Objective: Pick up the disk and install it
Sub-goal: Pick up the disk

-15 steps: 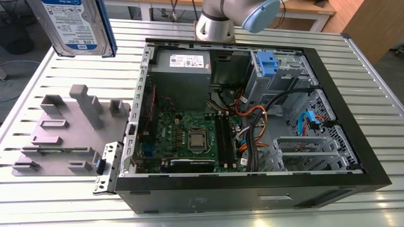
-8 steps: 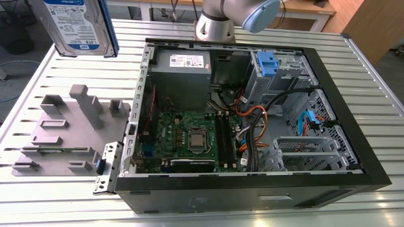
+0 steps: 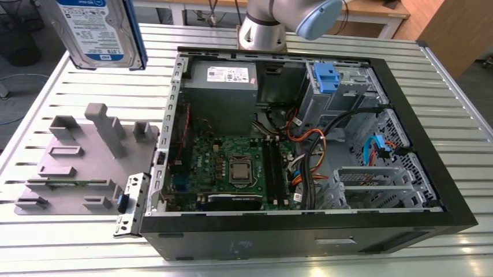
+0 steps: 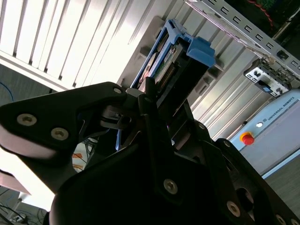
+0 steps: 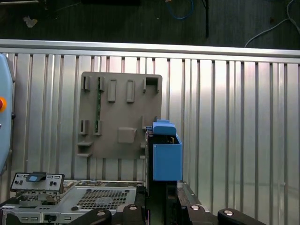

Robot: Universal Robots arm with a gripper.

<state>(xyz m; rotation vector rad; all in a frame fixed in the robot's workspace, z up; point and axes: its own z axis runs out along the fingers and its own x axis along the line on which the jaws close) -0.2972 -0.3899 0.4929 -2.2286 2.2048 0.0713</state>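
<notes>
The end effector (image 4: 152,101) is pinching the disk (image 4: 176,56). In the second wrist view its dark fingers (image 4: 75,117) close on the drive from both sides. The blue side rail (image 4: 199,49) and the connector end stick out past the fingertips.

In the exterior view the disk (image 3: 100,32) hangs in the air at the exterior view's left, with its white-and-blue label turned toward the camera. It is held well apart from the open computer case (image 3: 308,231). It is also higher than the grey fixture plate (image 3: 85,156), which lies on the slatted metal surface (image 3: 38,98) beside the case. The arm (image 3: 266,26) rises behind the case.

The same view looks into the case. It shows a grey power-supply box (image 3: 223,78), a blue latch (image 3: 325,78) on a metal cage, the green motherboard (image 3: 231,167) and a bundle of cables (image 3: 308,144).

The first wrist view looks down past the drive. Here the disk (image 5: 166,157) appears edge-on, mostly as its blue rail. It overlaps one edge of the fixture plate (image 5: 119,115), with the slats of the surface (image 5: 234,117) spread out behind it. A corner of the case (image 5: 75,199) with perforated metal lies close to the black body of the end effector (image 5: 164,211).

In the second wrist view a red button (image 4: 247,138) sits on a pale housing beyond the slats.
</notes>
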